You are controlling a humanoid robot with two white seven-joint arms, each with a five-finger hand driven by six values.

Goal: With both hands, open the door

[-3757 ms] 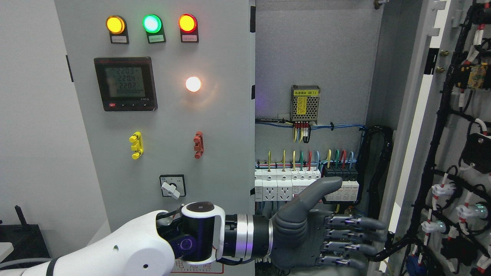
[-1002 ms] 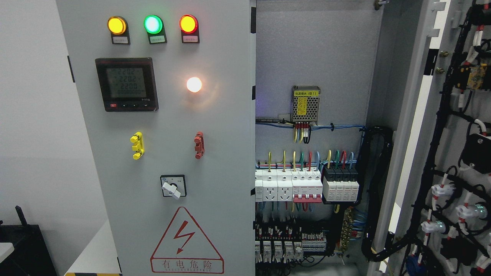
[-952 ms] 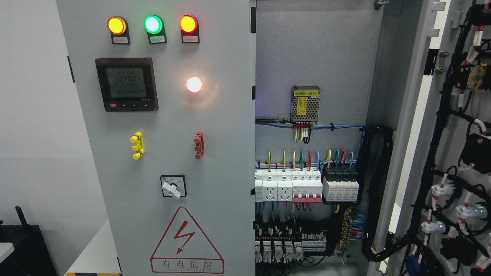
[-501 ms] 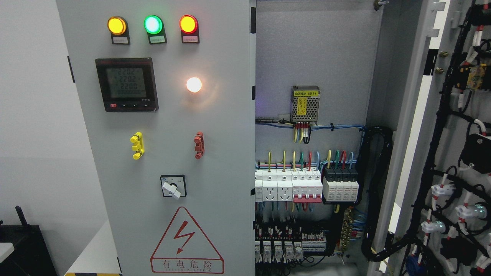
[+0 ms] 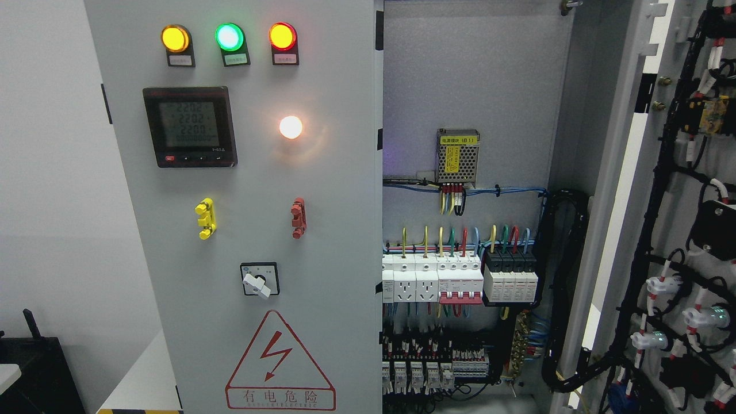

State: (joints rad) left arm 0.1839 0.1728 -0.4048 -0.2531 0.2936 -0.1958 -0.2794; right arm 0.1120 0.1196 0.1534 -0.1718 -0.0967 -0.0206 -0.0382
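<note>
A grey electrical cabinet fills the head view. Its left door (image 5: 322, 184) is closed and carries three indicator lamps (image 5: 229, 37), a black digital meter (image 5: 190, 126), a glowing white lamp (image 5: 290, 127), a yellow handle (image 5: 204, 218), a red handle (image 5: 298, 217) and a rotary switch (image 5: 259, 279). The right door (image 5: 673, 190) is swung open to the right, its inner side covered with black cable bundles. The opened compartment (image 5: 471, 86) shows a power supply (image 5: 458, 156) and rows of breakers (image 5: 460, 280). Neither hand nor arm shows.
A red lightning warning triangle (image 5: 280, 361) is on the lower left door. A dark object (image 5: 34, 368) stands at the lower left beside a white wall (image 5: 52, 201). Thick black cable (image 5: 566, 287) runs down the compartment's right side.
The left arm and open hand that reached across the lower cabinet 3.8 s ago have gone out of view. Over the last second nothing has moved.
</note>
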